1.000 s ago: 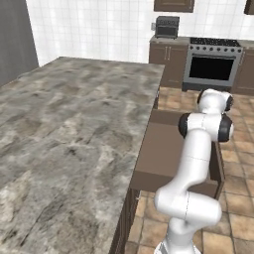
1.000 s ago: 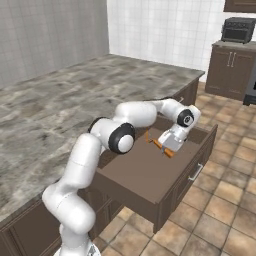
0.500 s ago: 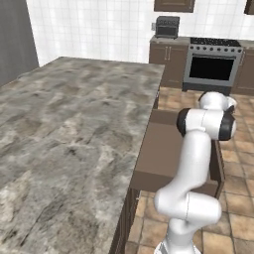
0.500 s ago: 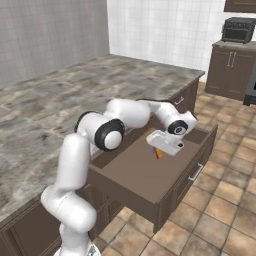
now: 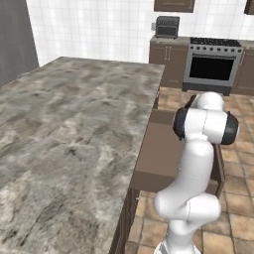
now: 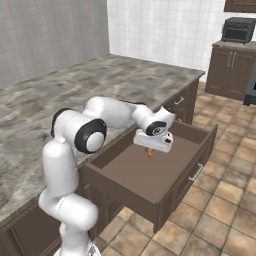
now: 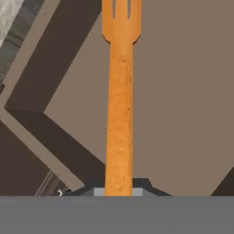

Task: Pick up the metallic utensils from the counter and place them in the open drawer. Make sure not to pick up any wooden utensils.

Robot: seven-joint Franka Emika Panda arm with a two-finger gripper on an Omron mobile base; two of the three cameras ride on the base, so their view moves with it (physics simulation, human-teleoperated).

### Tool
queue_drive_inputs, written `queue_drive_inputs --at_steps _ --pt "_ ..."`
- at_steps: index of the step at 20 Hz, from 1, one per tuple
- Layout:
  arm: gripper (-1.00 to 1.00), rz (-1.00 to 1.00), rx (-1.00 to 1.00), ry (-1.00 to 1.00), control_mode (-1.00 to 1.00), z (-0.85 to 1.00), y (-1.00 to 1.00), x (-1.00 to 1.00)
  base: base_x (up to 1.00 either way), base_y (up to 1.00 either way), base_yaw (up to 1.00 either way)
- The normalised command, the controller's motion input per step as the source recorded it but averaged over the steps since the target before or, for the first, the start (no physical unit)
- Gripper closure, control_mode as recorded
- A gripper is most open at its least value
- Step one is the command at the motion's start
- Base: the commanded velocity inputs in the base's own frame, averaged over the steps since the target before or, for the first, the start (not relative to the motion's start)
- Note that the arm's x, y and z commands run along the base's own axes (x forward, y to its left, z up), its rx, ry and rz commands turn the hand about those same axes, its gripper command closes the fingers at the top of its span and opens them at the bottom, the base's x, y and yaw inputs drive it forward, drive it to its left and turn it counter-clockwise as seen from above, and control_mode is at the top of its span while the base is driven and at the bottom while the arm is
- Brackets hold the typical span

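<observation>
The gripper point(image 6: 150, 148) is closed narrow on the handle of the orange fork point(image 7: 119, 105); in the hand view the handle runs straight up from between the finger tips, with the short tines at the top edge of the picture; in the right base view the fork point(image 6: 149, 152) shows as a small orange stub hanging below the hand, pointing down toward the drawer floor, and whether its tip touches the floor I cannot tell; the hand sits over the drawer point(image 6: 165, 200), toward the end of it nearest the cabinet; the drawer is pulled well out from the dark brown cabinets, shallow and rectangular, with a flat front panel and a pale bar handle point(image 6: 195, 172) on it; its brown floor looks bare around the fork; in the left base view the drawer point(image 5: 161, 156) lies just beside the thick edge of the table point(image 5: 69, 134), partly behind the white arm; the table is a large grey-brown marbled stone top; the floor point(image 6: 220, 220) is laid in tan and brown tiles; against the white tiled back wall stand dark cabinets, a steel oven point(image 5: 211, 72) with a black door, and a small toaster point(image 5: 167, 27) on the counter next to it.
</observation>
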Motion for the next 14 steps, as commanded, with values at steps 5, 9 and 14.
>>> queue_drive_inputs --at_steps 5,9,14 --pt "1.0 0.0 -0.09 0.0 -1.0 -0.31 -0.05 0.27 0.0 0.0 0.0" --pt "1.0 0.0 -0.02 0.0 -1.0 -0.63 -0.01 0.61 0.0 0.0 0.0" --pt "1.0 0.0 -0.08 0.0 -1.0 -0.64 -0.01 0.58 0.0 0.0 0.0"
